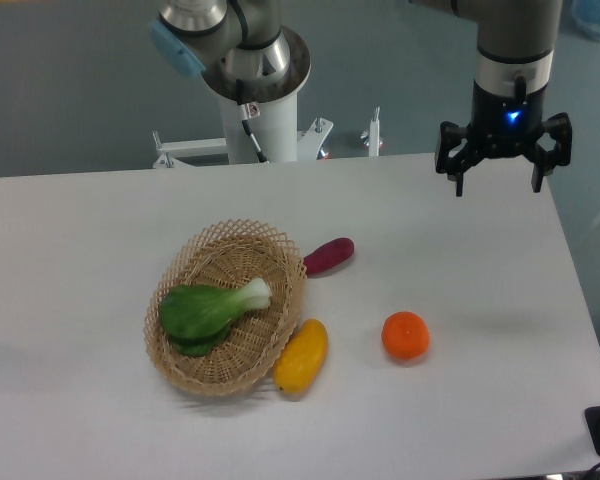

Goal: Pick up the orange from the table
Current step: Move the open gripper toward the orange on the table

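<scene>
The orange is a small round bright orange fruit lying on the white table, right of centre and towards the front. My gripper hangs high above the table's far right part, well behind and to the right of the orange. Its two black fingers are spread wide apart and hold nothing.
A wicker basket holding a green bok choy sits left of the orange. A yellow mango-like fruit leans against the basket's right side. A purple sweet potato lies behind it. The arm's white base stands at the table's far edge.
</scene>
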Available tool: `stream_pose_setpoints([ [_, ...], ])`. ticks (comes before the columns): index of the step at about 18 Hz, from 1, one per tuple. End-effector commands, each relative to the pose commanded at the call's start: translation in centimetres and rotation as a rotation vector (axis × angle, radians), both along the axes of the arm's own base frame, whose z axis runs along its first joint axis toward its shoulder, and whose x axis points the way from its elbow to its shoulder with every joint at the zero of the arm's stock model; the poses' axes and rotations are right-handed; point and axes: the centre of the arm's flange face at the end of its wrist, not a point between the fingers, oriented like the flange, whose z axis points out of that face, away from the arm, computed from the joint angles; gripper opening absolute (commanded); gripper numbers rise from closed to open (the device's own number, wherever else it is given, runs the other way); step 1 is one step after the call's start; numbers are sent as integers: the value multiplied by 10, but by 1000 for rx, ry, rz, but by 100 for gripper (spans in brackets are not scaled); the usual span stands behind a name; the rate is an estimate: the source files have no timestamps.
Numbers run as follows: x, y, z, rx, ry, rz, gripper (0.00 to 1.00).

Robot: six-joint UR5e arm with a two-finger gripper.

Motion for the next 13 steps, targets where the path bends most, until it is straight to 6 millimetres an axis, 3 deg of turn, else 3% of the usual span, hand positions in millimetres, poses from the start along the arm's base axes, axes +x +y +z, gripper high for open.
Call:
stream_pose_setpoints([
  [5,5,6,0,11,-3,0,100],
  [11,1,8,-15,34,-21,61,100],
  [13,-5,11,-31,33,-22,60,100],
])
